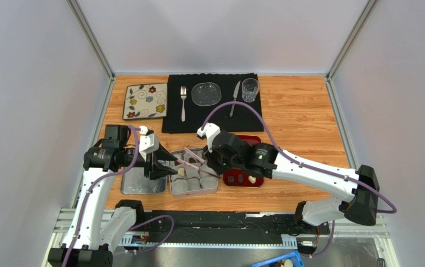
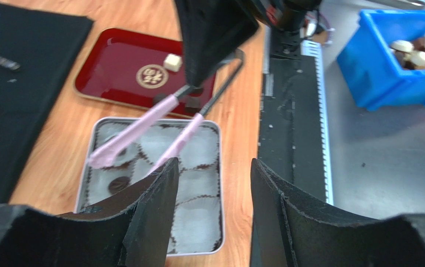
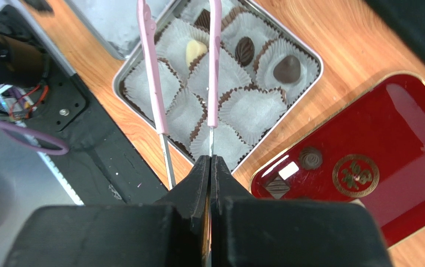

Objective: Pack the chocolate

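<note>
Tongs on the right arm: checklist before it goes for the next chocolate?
1. Right gripper shut on tongs: ok.
2. Tongs tips empty and spread: ok.
3. Chocolates waiting on red tray: ok, three.
4. Empty paper cups in tin: ok.
5. Left gripper open, clear of tongs: cannot tell, one tip sits right by it.

Three dark chocolates point(image 3: 286, 69) and a cream one point(image 3: 196, 50) sit in the tin's point(image 3: 313, 58) cups point(image 3: 252, 108); two dark pieces point(image 3: 310, 158) and a white square point(image 3: 289, 170) lie on the red tray point(image 3: 398, 139).
</note>
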`<state>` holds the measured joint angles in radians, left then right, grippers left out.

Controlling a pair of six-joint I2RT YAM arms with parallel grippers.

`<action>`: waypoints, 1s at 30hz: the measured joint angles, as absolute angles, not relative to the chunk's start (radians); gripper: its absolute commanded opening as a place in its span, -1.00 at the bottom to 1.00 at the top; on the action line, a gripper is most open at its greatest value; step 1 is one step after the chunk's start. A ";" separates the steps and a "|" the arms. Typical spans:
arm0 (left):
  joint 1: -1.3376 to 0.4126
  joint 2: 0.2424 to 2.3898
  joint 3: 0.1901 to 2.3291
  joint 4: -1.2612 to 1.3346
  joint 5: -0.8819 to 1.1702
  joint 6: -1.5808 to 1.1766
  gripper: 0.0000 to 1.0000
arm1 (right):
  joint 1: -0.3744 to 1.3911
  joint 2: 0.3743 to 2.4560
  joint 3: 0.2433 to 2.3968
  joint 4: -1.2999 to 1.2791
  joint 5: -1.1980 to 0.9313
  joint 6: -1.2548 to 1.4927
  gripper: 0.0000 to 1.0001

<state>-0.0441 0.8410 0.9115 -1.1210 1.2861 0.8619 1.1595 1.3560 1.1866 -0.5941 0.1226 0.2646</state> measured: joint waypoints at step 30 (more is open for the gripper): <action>-0.065 0.865 0.854 -1.328 1.354 1.129 0.08 | 1.084 1.364 1.345 -0.720 -0.283 0.077 -1.00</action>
